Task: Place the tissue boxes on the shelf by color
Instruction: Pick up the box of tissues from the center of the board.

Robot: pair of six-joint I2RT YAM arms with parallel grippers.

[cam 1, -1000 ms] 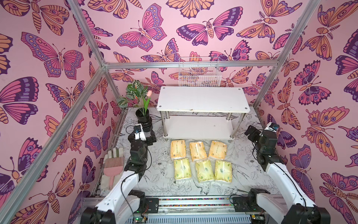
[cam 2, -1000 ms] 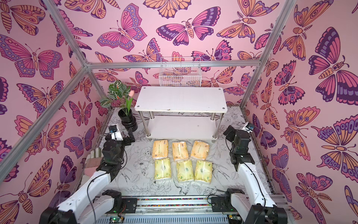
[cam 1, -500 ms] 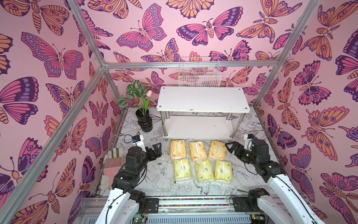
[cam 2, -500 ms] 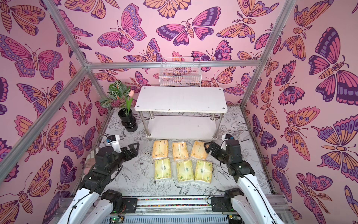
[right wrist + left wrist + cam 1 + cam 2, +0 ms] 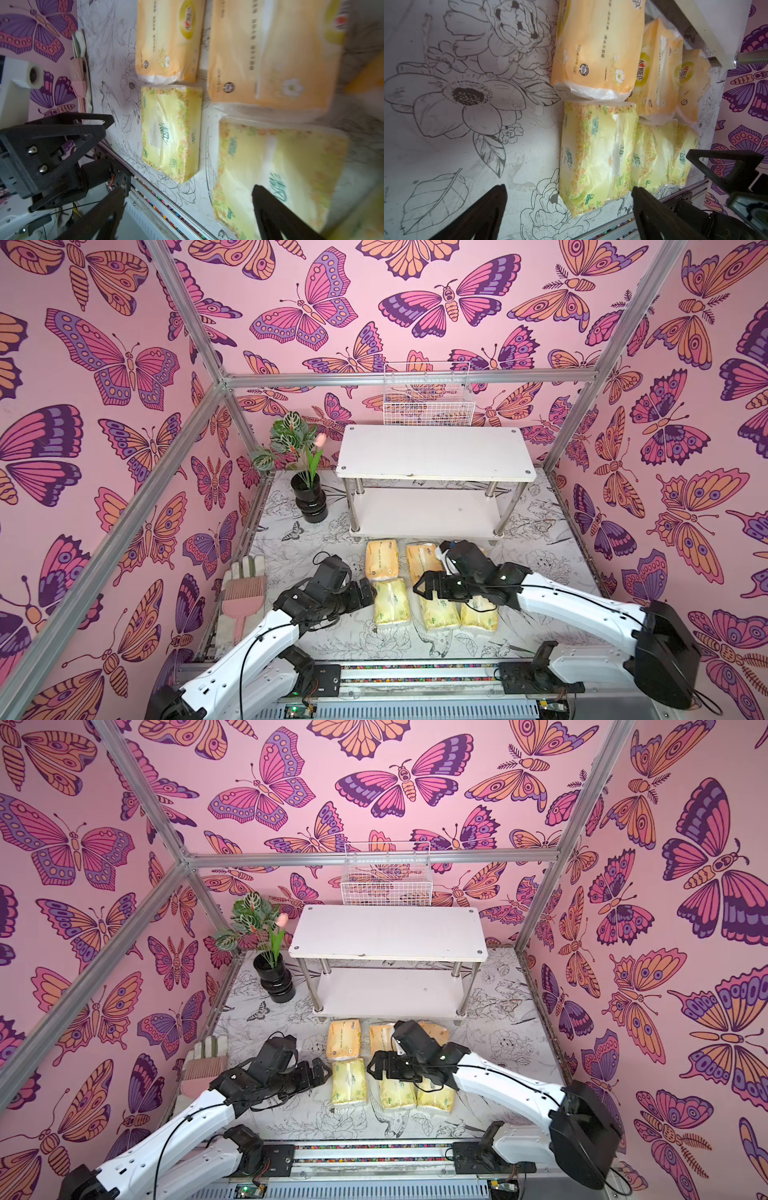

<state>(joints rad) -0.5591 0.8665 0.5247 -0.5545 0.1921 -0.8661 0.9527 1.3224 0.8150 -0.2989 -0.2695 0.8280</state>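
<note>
Left wrist view: with left jaws and right jaws apart, lower over green tissue box (image 5: 598, 153), squeeze softly.

tissue boxes (image 5: 390, 601): six, flat, two rows, orange behind, yellow-green in front | shelf (image 5: 434, 452): white two-tier, just behind them

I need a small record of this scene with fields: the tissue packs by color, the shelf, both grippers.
orange packs: three in a row on the table, directly before the shelf
green packs: three in a row, nearer the robot
shelf: both tiers bare
left gripper: open, beside the leftmost green pack, holding nothing
right gripper: open, above the packs, holding nothing
others: potted plant, pink brush, wire basket
</note>
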